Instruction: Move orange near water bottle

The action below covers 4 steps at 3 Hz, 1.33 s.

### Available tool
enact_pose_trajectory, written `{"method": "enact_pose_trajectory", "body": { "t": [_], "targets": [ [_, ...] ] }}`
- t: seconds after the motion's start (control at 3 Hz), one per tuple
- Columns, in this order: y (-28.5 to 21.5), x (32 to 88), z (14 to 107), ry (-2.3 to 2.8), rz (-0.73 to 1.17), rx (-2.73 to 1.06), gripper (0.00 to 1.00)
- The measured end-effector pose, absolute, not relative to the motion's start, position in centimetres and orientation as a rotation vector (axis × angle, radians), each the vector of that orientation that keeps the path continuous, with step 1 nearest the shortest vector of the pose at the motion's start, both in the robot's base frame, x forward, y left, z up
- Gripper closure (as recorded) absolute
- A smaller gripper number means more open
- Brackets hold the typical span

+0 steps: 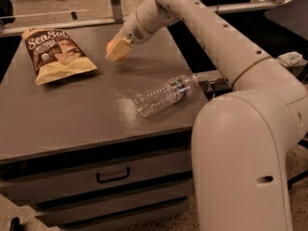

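The cream two-finger end effector (118, 51) is clenched on the small, smooth, round orange (110, 44), over the far part of the matt grey worktop (72, 119) (whether the fruit touches the surface, I cannot tell). The clear ribbed plastic water bottle (162, 96) lies on its side near the right edge, apart from the orange; its content is not visible. A glossy brown-and-tan chip bag (57, 54) lies flat at the far left, closed. Under the worktop, a grey drawer (72, 182) is shut.
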<state>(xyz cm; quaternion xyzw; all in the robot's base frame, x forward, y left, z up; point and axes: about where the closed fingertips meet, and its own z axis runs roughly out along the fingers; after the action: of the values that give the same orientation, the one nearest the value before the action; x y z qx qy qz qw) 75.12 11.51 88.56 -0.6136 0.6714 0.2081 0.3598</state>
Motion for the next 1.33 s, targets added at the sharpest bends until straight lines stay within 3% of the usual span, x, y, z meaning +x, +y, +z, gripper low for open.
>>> {"method": "enact_pose_trajectory", "body": {
  "t": [0.33,1.33],
  "targets": [
    [10.0,72.7,90.5,1.737,0.549,-1.639,1.0],
    [5.9,65.4,89.0,1.951,0.532,-1.618,1.0]
  ]
}}
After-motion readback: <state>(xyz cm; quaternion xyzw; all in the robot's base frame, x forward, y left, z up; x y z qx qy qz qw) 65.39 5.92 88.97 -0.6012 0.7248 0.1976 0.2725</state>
